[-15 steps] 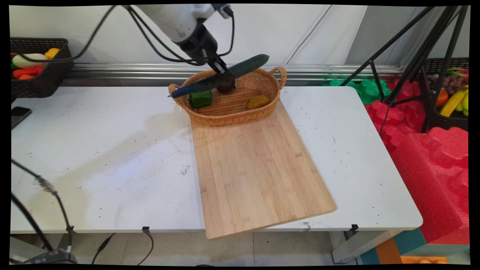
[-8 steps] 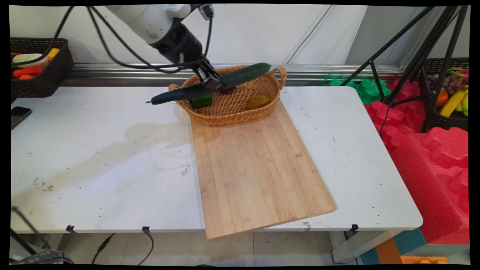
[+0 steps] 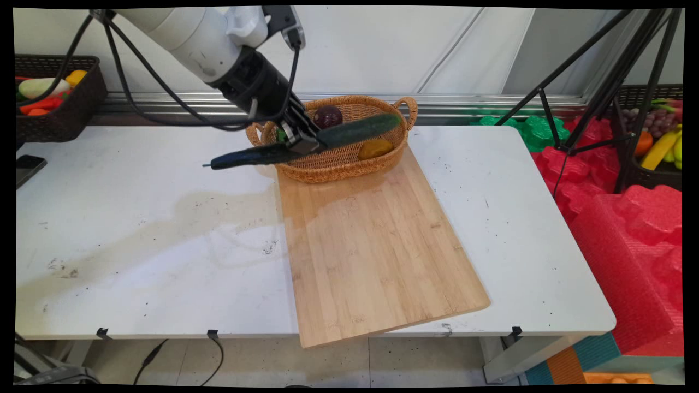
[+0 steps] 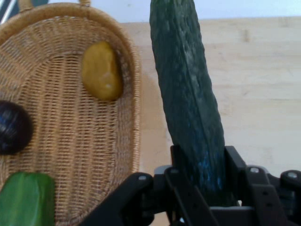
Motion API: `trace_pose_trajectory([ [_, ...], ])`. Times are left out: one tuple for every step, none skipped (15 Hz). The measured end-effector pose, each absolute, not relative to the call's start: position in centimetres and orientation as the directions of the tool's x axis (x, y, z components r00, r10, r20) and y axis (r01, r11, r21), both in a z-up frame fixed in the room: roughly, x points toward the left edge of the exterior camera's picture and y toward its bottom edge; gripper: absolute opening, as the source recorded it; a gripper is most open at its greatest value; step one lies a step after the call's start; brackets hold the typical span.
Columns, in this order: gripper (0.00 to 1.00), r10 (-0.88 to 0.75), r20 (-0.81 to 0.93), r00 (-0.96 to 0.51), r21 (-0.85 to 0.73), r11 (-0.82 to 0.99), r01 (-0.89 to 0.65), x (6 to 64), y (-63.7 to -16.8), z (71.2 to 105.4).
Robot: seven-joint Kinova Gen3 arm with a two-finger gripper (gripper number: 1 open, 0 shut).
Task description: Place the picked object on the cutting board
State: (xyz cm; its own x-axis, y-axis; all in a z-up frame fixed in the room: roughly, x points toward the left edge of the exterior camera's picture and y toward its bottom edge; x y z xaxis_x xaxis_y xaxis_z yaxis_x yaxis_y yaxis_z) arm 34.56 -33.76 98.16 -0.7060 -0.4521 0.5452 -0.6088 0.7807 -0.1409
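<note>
Two black fingers of the gripper (image 3: 304,143) clamp a long dark-green cucumber (image 3: 306,145) mid-length (probably for balance), level above the woven wicker basket's (image 3: 349,166) near rim.

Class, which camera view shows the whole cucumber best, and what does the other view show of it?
The main view: the cucumber shows end to end, held near its middle by the gripper over the basket rim. The hand view shows only one half running up from between the fingers, with its skin in closer detail.

A bumpy, glossy cucumber (image 4: 188,94) over a woven wicker basket (image 4: 70,155) and smooth wooden board (image 3: 377,240).
</note>
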Motion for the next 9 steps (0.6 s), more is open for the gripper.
trace_pose_trajectory([
  [0.00,-0.436,0.541,-0.719,-0.147,0.793,-0.591,34.2,-33.6,97.9],
  [0.00,-0.422,0.536,-0.731,-0.153,0.803,-0.575,33.8,-33.5,97.7],
  [0.00,-0.409,0.532,-0.742,-0.158,0.812,-0.561,33.5,-33.5,97.5],
  [0.00,-0.390,0.526,-0.756,-0.168,0.824,-0.541,33.0,-33.5,97.2],
  [0.00,-0.372,0.520,-0.769,-0.175,0.834,-0.523,32.6,-33.6,96.8],
  [0.00,-0.355,0.515,-0.781,-0.184,0.844,-0.504,32.1,-33.8,96.5],
  [0.00,-0.343,0.511,-0.788,-0.189,0.850,-0.493,31.8,-34.0,96.2],
  [0.00,-0.322,0.505,-0.801,-0.199,0.859,-0.471,31.2,-34.3,95.7],
  [0.00,-0.303,0.499,-0.812,-0.209,0.867,-0.452,30.6,-34.8,95.2],
])
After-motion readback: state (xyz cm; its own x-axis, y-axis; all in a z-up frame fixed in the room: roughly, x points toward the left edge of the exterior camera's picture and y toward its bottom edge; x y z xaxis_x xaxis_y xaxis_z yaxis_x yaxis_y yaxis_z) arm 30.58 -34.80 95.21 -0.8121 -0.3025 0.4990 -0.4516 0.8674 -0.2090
